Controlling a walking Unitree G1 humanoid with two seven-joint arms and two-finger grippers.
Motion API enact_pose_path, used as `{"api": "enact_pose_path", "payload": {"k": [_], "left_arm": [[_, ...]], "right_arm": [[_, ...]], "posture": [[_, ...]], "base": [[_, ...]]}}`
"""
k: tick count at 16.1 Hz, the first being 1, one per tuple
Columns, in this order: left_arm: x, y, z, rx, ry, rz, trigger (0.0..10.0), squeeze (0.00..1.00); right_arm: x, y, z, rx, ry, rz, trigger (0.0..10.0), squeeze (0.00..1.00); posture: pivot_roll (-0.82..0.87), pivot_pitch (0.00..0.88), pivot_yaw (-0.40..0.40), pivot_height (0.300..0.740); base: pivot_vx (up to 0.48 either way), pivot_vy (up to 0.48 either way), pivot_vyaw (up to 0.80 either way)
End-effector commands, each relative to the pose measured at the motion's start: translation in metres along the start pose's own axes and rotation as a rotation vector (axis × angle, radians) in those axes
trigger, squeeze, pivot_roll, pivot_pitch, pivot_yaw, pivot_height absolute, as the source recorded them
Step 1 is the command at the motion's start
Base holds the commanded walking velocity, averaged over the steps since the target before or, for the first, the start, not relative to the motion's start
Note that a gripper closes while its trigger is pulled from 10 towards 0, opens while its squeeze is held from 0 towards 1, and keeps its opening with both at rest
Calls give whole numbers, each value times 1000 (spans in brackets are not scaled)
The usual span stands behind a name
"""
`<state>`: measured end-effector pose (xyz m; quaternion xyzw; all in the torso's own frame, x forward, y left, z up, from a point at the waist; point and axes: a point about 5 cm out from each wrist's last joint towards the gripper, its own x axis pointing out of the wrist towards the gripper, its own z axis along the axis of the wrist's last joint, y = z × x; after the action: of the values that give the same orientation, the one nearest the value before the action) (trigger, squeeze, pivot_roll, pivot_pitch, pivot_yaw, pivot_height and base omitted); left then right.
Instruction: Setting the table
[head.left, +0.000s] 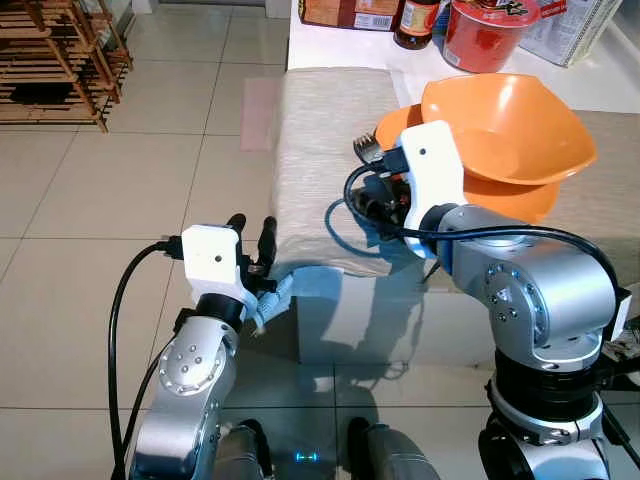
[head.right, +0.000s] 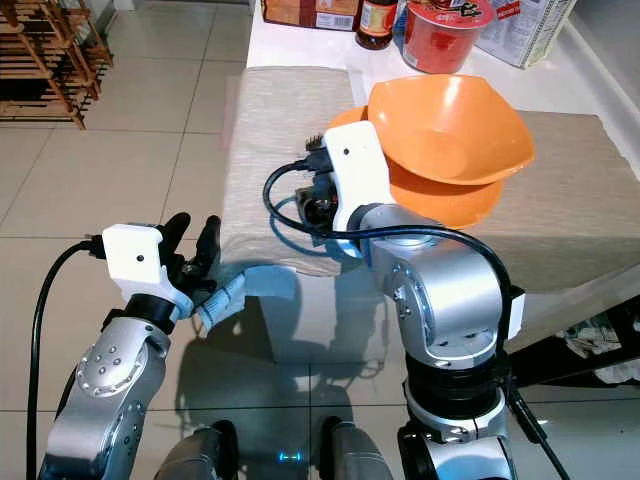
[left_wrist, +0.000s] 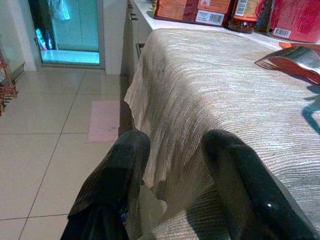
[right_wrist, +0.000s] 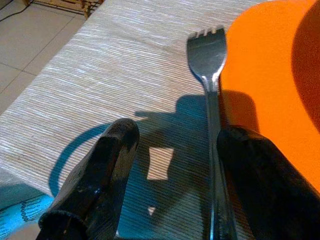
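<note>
An orange bowl (head.left: 505, 125) is stacked on an orange plate (head.left: 505, 203) on the beige tablecloth (head.left: 320, 150). A silver fork (right_wrist: 207, 55) lies on the cloth against the plate's left rim, tines pointing away from me. My right gripper (right_wrist: 180, 137) hovers low over the cloth, open, and the fork's handle runs just inside one finger (right_wrist: 250, 165). My left gripper (head.left: 252, 228) is at the table's near left corner, open, with the cloth hanging beside its fingers.
A red tub (head.left: 485, 35), a brown bottle (head.left: 418, 22), a box (head.left: 350, 12) and a bag (head.left: 580, 25) stand at the table's far end. To the far left on the tiled floor is a wooden rack (head.left: 55, 60). A pink mat (head.left: 260, 112) lies beside the table.
</note>
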<state>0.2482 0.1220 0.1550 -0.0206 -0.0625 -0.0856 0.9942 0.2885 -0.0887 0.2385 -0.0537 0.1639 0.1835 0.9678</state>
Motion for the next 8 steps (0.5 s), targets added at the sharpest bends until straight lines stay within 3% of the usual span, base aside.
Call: {"api": "enact_pose_path", "payload": {"k": [1,8], "left_arm": [[-3,-2,-2,-2,16,-9,10000,0],[-4,-2,-2,-5,17,-1,10000,0]], "right_arm": [[1,-5,-2,9,8,-35,10000,0],[4,-19,-3,42,17,-117,10000,0]], "posture": [[-126,230,-23,740],[-118,236,-24,740]], "base": [[0,0,0],[0,0,0]]}}
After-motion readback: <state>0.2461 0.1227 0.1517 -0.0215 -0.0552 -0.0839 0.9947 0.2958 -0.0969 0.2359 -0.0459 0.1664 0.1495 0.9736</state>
